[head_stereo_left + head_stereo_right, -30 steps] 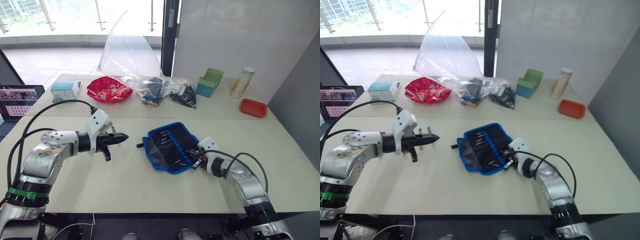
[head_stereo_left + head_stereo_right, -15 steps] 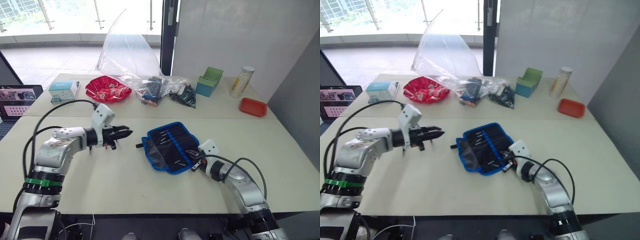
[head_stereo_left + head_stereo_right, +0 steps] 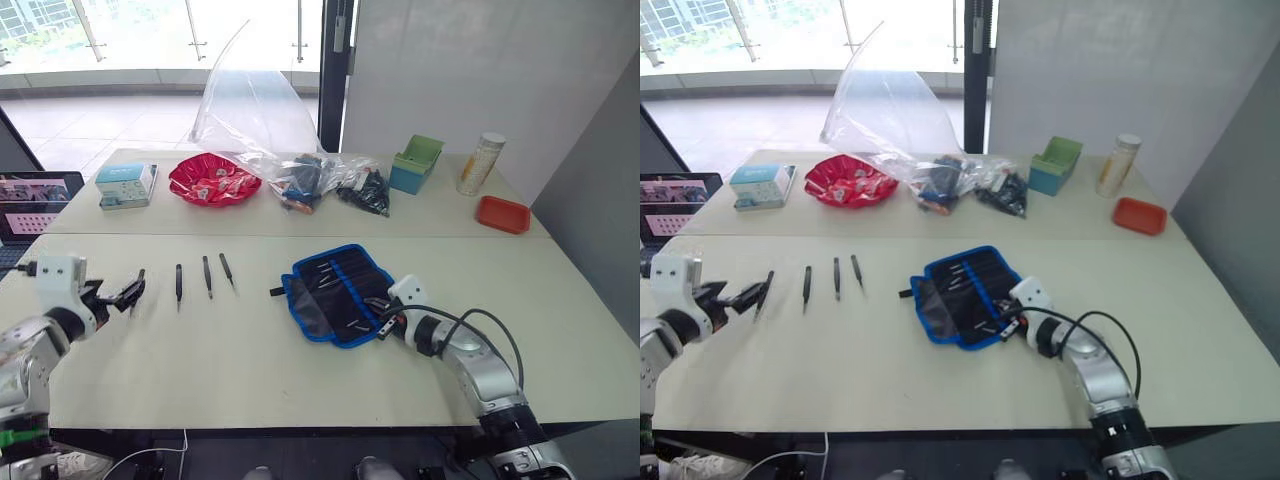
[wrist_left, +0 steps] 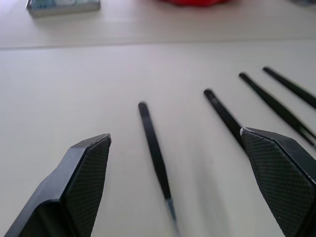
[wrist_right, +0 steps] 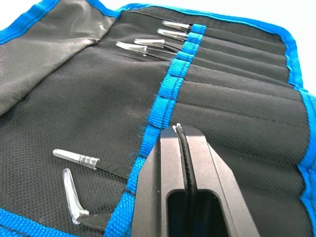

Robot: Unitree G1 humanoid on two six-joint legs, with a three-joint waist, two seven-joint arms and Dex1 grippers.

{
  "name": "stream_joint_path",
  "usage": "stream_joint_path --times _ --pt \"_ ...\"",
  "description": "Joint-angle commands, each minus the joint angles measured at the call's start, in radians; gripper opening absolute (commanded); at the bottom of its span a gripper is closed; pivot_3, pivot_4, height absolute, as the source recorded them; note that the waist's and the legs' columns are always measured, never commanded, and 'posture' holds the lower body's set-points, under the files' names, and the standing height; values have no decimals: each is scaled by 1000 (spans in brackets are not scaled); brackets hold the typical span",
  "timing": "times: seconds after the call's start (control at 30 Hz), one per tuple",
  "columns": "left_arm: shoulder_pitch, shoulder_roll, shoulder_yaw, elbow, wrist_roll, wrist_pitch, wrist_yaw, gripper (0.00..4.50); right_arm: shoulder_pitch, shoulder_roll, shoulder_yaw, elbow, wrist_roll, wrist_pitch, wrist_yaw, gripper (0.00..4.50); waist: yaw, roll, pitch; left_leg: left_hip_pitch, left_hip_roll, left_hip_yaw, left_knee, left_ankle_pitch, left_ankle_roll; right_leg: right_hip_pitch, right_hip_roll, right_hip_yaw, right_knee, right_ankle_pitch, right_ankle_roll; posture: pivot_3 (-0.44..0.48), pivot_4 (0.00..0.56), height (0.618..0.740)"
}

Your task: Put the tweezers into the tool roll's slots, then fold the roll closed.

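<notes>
The long pale table carries everything here, and along its far side sits a big clear plastic bag puffed up over a heap of smaller bags, with a red bowl to its left, a small teal box further left, and a green bin, a tall jar and a red tray off to its right. Near the middle, the tool roll lies spread open, blue edging around a black inner face, its slots running across under a blue band, and a few clear-capped tools are tucked in at one end, with two more showing by the near edge in the right wrist view. The right gripper rests at the roll's right near corner, touching the black fabric, fingers pressed together with just a thin line between them and nothing caught there. Over on the left, the left gripper hangs low over the table with its fingers spread wide and empty. The tweezers lie in a loose row of four on the bare table, well left of the roll, roughly parallel; the leftmost one lies right in line between those open fingers, close but not touched, and the next sits just beside the other fingertip.
</notes>
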Motion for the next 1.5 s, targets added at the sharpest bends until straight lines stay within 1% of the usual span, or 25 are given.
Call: stream_joint_path --times 0.03,0.13,0.37,0.53,0.63,0.97,1.0,1.07,1.17,1.3,1.37,1.5 --pt "-16 2 -4 -45 3 48 52 4461 19 18 60 57 -33 16 25 0 2 -2 0 0 0 0 0 0 0 0 0 0 0 0 0 0 150 738" --pt "-25 -5 -32 -40 7 72 69 4461 17 21 58 55 -36 17 29 0 -1 -3 -1 1 0 0 0 0 0 1 0 0 0 0 0 0 150 738" --pt "-86 -2 -122 67 64 53 82 4461 26 13 57 36 -44 21 27 0 -2 -3 -1 1 0 1 0 0 0 0 0 0 1 0 -1 0 150 738" --pt "-135 -8 -117 127 63 78 99 4461 37 12 54 19 -45 28 22 0 -1 -3 -1 2 0 0 -1 0 0 0 0 0 1 0 -1 0 150 738" --pt "-142 -2 -125 147 65 79 93 3636 43 10 52 14 -46 29 19 0 -1 -3 -1 2 0 0 -1 0 0 0 0 0 2 0 -1 0 150 738" --pt "-188 -21 -153 213 95 22 92 288 57 10 46 0 -58 34 12 0 4 -2 -1 3 -1 0 -1 0 0 1 -1 0 3 0 -1 0 150 738" --pt "-190 -21 -150 211 98 11 95 26 60 9 44 -3 -58 35 11 0 4 -2 -1 3 -1 0 -1 0 0 1 -1 0 3 0 -1 0 150 738" --pt "-170 -3 -175 171 140 -64 95 26 67 3 40 -11 -60 36 10 0 4 -2 -1 3 -1 0 -1 0 0 1 -1 0 4 0 -1 0 150 738" --pt "-154 -19 -150 83 126 -102 111 26 73 3 16 -34 -49 43 -5 0 5 -2 -1 2 -1 0 -1 0 0 0 -1 0 4 0 -1 0 150 738" --pt "-162 -17 -163 19 122 -158 82 26 75 10 -8 -68 -30 41 -14 0 7 -3 -1 -5 -2 0 0 0 -1 -7 -2 0 6 1 -1 0 150 738" --pt "-185 -18 -177 -5 103 -162 42 26 74 11 -17 -84 -25 45 -17 0 8 -3 -1 -7 -3 0 0 0 -1 -11 -3 0 8 1 -1 0 150 738" --pt "-263 -19 -254 -72 55 -146 -86 26 59 17 -41 -134 -11 54 -33 0 11 -3 -1 -9 -3 0 0 1 -1 -12 -2 0 8 1 -1 0 150 738"
